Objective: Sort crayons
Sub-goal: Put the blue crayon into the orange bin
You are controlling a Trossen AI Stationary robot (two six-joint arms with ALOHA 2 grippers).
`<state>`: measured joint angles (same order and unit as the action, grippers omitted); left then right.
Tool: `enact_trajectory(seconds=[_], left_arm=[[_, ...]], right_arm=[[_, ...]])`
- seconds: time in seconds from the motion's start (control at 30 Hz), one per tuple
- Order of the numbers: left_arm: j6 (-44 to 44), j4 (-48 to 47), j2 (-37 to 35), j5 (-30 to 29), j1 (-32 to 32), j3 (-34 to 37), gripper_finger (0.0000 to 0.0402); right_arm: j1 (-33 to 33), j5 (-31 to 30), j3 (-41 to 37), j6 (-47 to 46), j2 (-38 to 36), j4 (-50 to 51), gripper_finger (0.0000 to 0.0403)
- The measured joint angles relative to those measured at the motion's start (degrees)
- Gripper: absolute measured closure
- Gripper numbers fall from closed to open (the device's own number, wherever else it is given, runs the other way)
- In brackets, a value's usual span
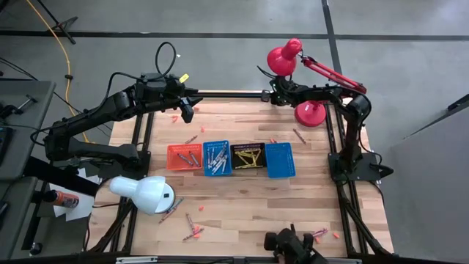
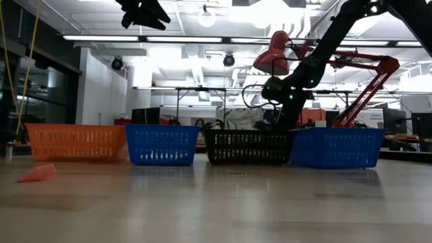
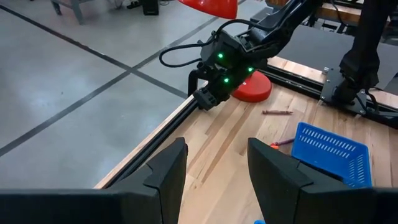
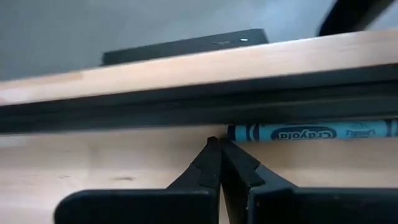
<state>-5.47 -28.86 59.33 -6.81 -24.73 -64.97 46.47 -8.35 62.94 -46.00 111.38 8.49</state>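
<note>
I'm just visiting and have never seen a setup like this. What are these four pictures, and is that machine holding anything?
Two dark robot arms work at a wooden table. One picture looks down from above, one looks level across the tabletop, and two come from cameras on the wrists. A row of mesh baskets, orange, blue, black and blue, sits mid-table, with thin crayons scattered around. The left gripper hangs open and empty. The right gripper is shut beside a blue paper-wrapped crayon at the table's far edge, but holds nothing.

Overhead, table-level and two wrist views, baskets (image 1: 231, 158) in all but the right wrist view
</note>
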Motion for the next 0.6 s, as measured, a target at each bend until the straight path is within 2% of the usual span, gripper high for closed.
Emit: enact_trajectory(seconds=[0.13,0.33,0.4,0.5,0.6], left_arm=[[-0.07,0.0,0.0,0.0,0.0,0.0,0.0245],[0.0,0.0,0.0,0.0,0.0,0.0,0.0245],[0.0,0.0,0.0,0.0,0.0,0.0,0.0245],[0.04,0.0,0.0,0.0,0.02,0.0,0.0245],[0.04,0.0,0.0,0.0,0.02,0.0,0.0245]], right_arm=[[-1.12,-3.52,-0.02,2.23,-2.08,5.64,0.0402],[-2.28,-3.56,-0.07,9.14,-7.34,10.27,0.0403],[-2.26,-5.26,-0.06,12.17,-8.74,12.2,0.0403],[-0.7,-10.26,-0.06,13.87,-8.89,15.45,0.0403],[1.48,-9.69,0.0,13.92,-7.91,16.39,0.0403]])
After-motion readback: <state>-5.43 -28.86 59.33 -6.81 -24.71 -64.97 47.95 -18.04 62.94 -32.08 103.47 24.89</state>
